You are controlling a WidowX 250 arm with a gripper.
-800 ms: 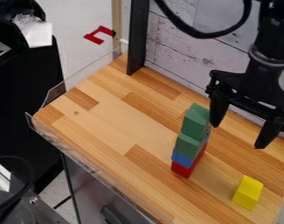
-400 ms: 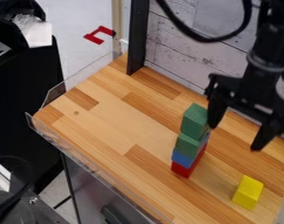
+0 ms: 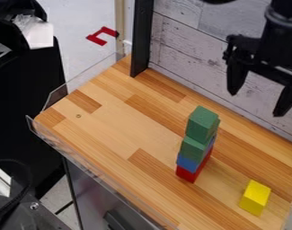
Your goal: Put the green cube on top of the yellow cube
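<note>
Yellow cube [image 3: 254,197] is sitting alone on the wooden tabletop [image 3: 112,130], lower right of the view, near the table's right-hand edge. Clear plastic guard [image 3: 88,164] is running along the tabletop's near left side. Stack is standing up and left of the yellow cube, well apart from it. Order from the bottom: red block [image 3: 186,174], blue block [image 3: 187,163], lower green block [image 3: 192,147], upper green cube [image 3: 200,128]. Upper green cube is resting on the lower green block, a bit offset, not on yellow. Gripper [image 3: 256,104] is hanging upper right, beyond the stack and apart from it, fingers pointing down and spread wide. State: released, gripping nothing. White plank wall [image 3: 187,56] is backing the tabletop; black post [image 3: 140,40] is standing upright at the far corner.
</note>
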